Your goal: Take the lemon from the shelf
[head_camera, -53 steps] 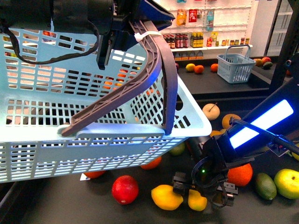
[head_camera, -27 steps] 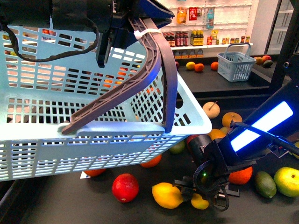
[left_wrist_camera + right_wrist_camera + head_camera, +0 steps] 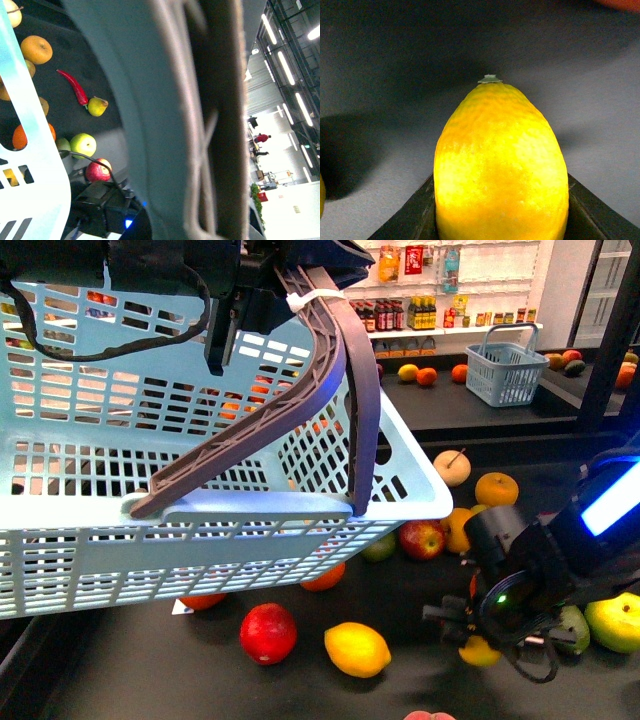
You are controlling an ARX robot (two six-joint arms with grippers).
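**Right gripper (image 3: 480, 638) clamped on the lemon (image 3: 500, 165)**

A dark finger (image 3: 412, 220) presses each flank. The peel is bright yellow, pitted, more orange on one side, with a grey-green stem button at the free tip. In the front view it is at 5 o'clock, low over the shelf (image 3: 130, 670) deck; a second lemon (image 3: 357, 648) lies at its 9 o'clock. Far bottle labels are too small to read. The left gripper (image 3: 285, 280) is at the basket (image 3: 200, 540) handle; it holds the basket in the air.
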